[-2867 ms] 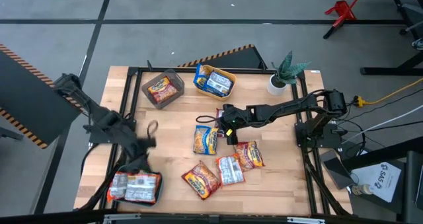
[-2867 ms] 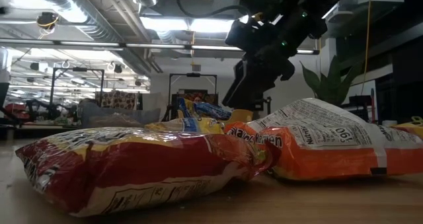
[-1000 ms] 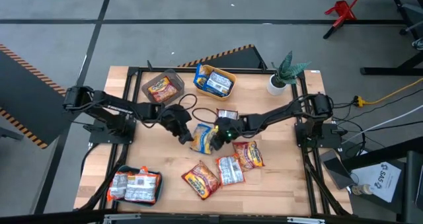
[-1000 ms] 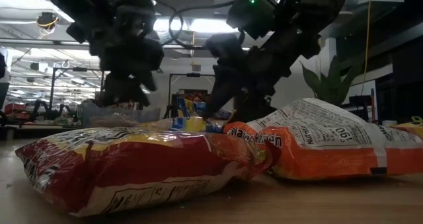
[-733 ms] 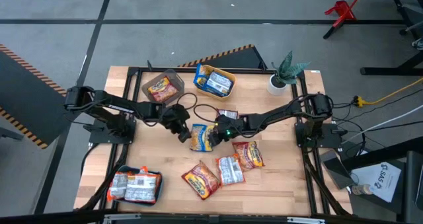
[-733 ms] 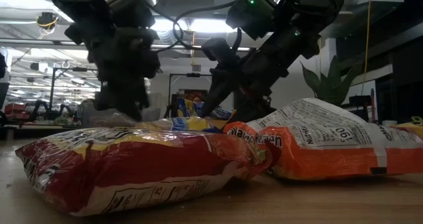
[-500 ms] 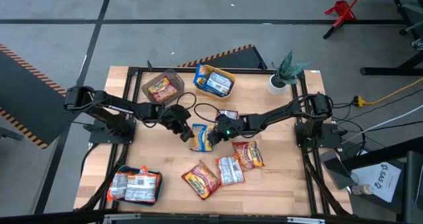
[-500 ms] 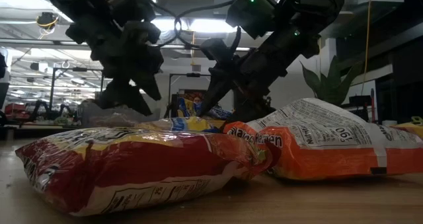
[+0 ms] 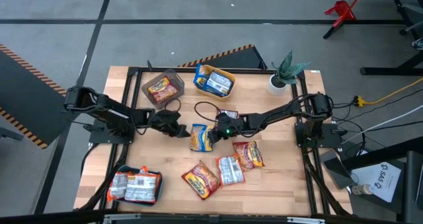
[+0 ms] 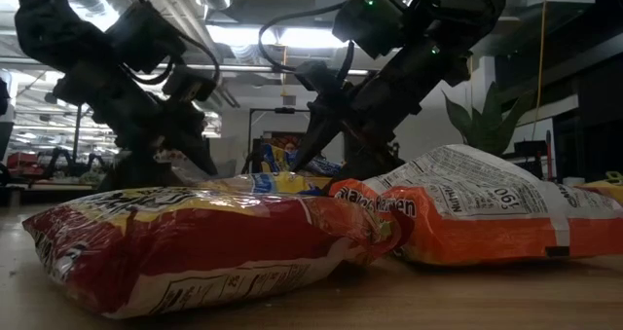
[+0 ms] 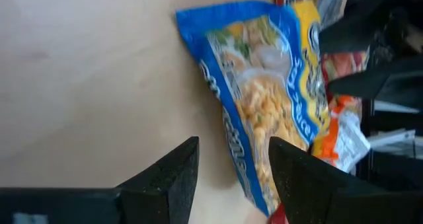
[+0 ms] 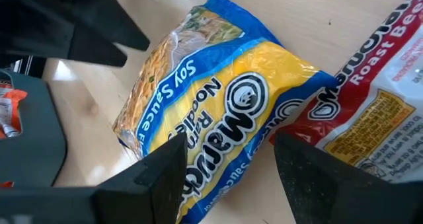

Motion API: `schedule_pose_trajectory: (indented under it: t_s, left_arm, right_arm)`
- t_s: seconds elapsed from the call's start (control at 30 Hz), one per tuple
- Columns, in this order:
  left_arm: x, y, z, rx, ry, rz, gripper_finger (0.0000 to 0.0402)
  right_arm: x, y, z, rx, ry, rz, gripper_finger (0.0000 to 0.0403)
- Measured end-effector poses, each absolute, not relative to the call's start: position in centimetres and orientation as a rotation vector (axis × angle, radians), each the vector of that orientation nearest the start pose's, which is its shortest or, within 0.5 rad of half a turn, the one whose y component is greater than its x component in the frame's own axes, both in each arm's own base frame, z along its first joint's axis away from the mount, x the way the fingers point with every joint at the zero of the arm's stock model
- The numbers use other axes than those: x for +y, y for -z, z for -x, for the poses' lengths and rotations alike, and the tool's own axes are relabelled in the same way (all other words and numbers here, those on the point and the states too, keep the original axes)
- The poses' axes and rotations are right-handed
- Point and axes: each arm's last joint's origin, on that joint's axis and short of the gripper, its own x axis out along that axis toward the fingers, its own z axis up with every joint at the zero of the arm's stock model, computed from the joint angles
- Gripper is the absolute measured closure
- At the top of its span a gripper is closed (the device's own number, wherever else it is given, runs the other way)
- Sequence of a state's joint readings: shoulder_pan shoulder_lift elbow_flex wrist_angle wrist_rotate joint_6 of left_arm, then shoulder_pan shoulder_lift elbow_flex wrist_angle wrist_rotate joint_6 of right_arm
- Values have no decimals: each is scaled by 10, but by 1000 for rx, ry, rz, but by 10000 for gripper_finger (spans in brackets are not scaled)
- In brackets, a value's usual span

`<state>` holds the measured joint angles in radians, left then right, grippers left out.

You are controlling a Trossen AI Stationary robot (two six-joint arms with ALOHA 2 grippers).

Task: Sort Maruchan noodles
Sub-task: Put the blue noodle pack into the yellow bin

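A blue-yellow Maruchan noodles packet [image 9: 201, 137] lies flat on the wooden table, mid-table. My left gripper [image 9: 183, 129] is low at the packet's left side and open; in the left wrist view the packet's long edge [image 11: 248, 178] shows between its fingers. My right gripper [image 9: 213, 134] comes from the right, slanting down, and is open over the packet's right part [image 12: 218, 112]. More packets lie nearer: an orange-red one [image 9: 201, 179], a silver-white one [image 9: 229, 170] and an orange one [image 9: 249, 154]. My left gripper stands with its fingers [image 11: 175, 174] on either side of the packet's long left edge; I cannot tell whether they touch it. My right gripper straddles the packet's end with spread fingers [image 12: 155, 174], slanting down from the right; whether they touch it cannot be told.
At the far side stand a grey bin [image 9: 174, 77] with an orange-red packet and a yellow bin [image 9: 230, 74] with blue packets. A teal bin [image 9: 122, 171] with silver-white packets sits near left. A potted plant [image 9: 281, 78] is far right; a red-white packet [image 12: 370, 98] lies beside the blue-yellow one.
My left gripper has sunk toward the table and moved in toward mid-table, rolling about its own axis, so it now sits low beside the blue-yellow packet. My right gripper has stayed in place, its wrist turning a lot.
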<state>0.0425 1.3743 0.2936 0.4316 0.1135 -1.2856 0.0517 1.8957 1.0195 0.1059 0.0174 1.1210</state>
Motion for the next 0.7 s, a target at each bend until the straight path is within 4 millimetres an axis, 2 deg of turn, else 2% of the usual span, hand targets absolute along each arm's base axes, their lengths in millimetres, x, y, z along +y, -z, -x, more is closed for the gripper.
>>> schedule_pose_trajectory:
  t_s: [0.23, 0.43, 0.7]
  left_arm:
    - [6, -115, -213, 590, -379, 1274, 224]
    - [4, -101, -217, 638, -431, 1338, 224]
    - [2, -98, -218, 621, -433, 1280, 226]
  right_arm:
    - [19, -136, -376, 704, 402, -1036, 191]
    - [19, -136, -376, 699, 408, -1033, 191]
    - [19, -136, -376, 709, 395, -1039, 191]
